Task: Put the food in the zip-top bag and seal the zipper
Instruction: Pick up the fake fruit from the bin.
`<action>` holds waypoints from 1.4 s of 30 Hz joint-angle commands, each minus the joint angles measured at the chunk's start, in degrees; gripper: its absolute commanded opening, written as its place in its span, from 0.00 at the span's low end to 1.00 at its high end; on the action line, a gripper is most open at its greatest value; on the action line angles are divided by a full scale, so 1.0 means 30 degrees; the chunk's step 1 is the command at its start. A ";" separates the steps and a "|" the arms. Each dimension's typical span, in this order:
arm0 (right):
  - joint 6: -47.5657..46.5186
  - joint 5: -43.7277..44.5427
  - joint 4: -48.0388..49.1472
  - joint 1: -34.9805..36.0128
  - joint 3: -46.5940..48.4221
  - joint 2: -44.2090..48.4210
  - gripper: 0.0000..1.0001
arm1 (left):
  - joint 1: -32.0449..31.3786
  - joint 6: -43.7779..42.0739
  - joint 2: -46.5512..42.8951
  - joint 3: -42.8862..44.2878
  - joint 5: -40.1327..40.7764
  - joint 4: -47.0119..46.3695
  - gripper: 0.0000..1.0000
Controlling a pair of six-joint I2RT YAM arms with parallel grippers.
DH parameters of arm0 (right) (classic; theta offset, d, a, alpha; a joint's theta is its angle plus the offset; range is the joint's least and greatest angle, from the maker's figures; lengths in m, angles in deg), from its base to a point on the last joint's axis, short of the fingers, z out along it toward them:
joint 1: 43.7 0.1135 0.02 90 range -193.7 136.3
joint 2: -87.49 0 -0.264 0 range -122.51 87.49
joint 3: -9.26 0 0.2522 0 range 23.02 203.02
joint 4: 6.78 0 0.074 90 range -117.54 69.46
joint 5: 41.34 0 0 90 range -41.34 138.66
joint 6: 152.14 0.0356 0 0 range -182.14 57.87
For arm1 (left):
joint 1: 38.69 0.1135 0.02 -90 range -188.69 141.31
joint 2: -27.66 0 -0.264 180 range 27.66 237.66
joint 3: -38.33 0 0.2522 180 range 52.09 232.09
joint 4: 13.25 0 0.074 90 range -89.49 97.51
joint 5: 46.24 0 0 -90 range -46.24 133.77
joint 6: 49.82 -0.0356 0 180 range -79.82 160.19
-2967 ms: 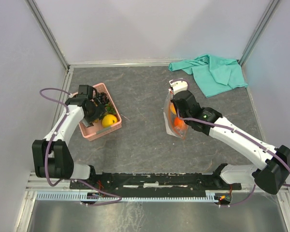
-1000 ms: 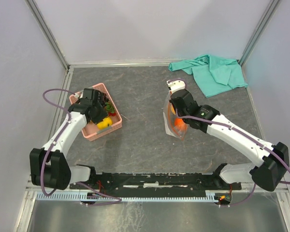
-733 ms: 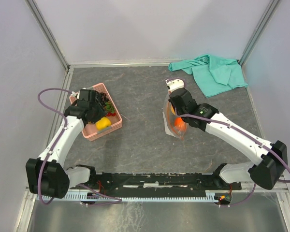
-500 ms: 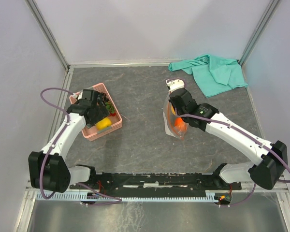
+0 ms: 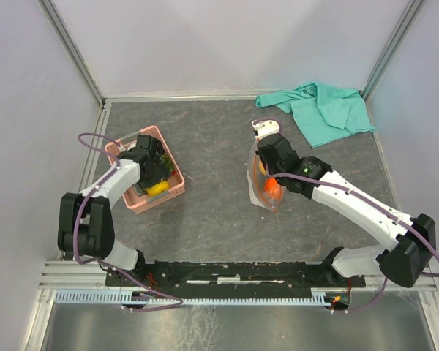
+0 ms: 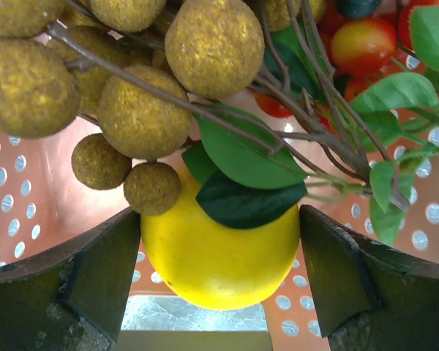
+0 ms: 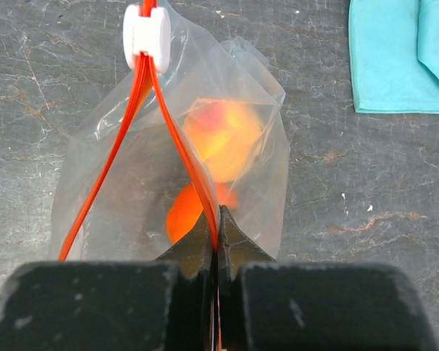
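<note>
My left gripper (image 5: 151,170) is down in the pink basket (image 5: 175,191). Its fingers (image 6: 102,270) press both sides of the yellow lemon (image 6: 219,256), which sits low in the basket. A bunch of brown berries (image 6: 212,44) with green leaves lies just beyond it. My right gripper (image 7: 218,219) is shut on the orange-red zipper (image 7: 181,153) and holds the zip-top bag (image 5: 263,189) upright with its mouth gaping. The white slider (image 7: 147,33) sits at the strip's far end. An orange (image 7: 184,212) and a yellow-orange fruit (image 7: 223,135) lie inside the bag.
A teal cloth (image 5: 322,110) lies crumpled at the back right and shows in the right wrist view (image 7: 395,51). Small red fruits (image 6: 362,44) sit in the basket's far corner. Grey walls and metal posts bound the table.
My left gripper has swung in and dropped lower into the basket, onto the lemon. My right gripper still holds the bag in the same place.
</note>
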 commanded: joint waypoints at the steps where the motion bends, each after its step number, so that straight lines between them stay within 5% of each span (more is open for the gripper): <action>1: 0.0200 -0.0126 0.0683 0.0097 -0.0146 0.0589 0.04 | -0.0035 0.0847 0.0859 0.0102 0.0639 -0.0983 0.91; 25: 0.0068 -0.0164 0.1043 0.0097 -0.0061 -0.0127 0.04 | -0.0079 0.0672 0.1882 -0.0717 -0.0105 -0.1535 0.89; 42: 0.0126 -0.0040 0.0836 0.0097 0.0437 0.0402 0.04 | -0.0069 -0.0086 -0.4533 -0.0508 -0.0101 -0.0064 0.54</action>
